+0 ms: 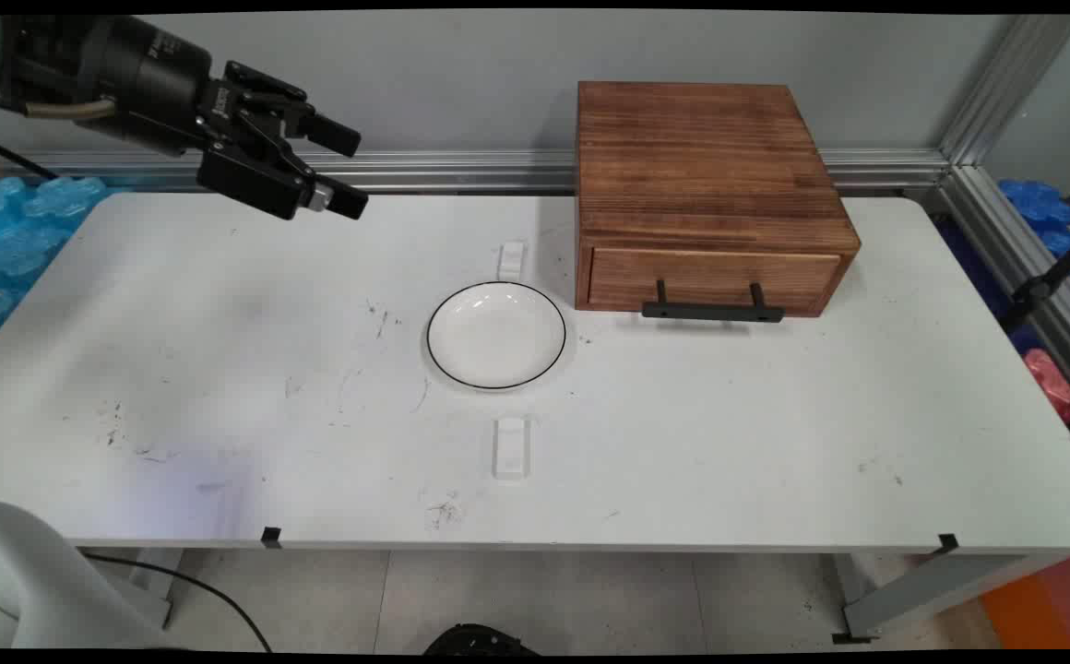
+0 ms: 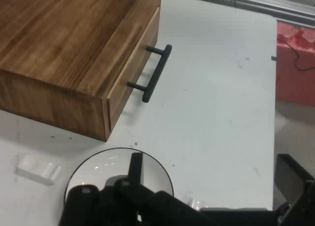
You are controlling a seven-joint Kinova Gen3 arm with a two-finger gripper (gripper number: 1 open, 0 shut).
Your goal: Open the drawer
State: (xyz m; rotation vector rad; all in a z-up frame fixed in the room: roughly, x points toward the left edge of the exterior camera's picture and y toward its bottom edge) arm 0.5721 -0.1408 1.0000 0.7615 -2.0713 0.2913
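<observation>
The black two-finger gripper (image 1: 343, 172) hangs high over the far-left part of the white table (image 1: 775, 443), its 2 fingers spread wide and nothing between them; it touches nothing. In the hand view 1 finger rises near the middle of the bottom edge and the other at the lower right corner, with a broad gap of bare table between them, so the hand is plainly released. Nearest below and ahead of it lies a round white plate (image 1: 496, 334) with a thin black rim line, flat on the table near its middle and well apart from the gripper. It looks like glazed ceramic: stiff, smooth, probably slippery and liable to chip, and its shallow raised rim seems the only place a pinch could take hold. Two small white blocks flank it, 1 just beyond its far edge (image 1: 511, 259) and 1 on the near side (image 1: 510, 447), neither touching it. Just right of the plate stands a dark-stained wooden drawer box (image 1: 701, 175), set against the far edge of the table, its single drawer shut and flush with the front. The box looks solid and heavy, unlikely to shift easily. A black bar handle (image 1: 712, 312) stands off the drawer front on 2 posts, leaving a gap behind the bar where a finger could hook; that slim rigid bar appears the natural hold. Scuffs mark the table's surface.
</observation>
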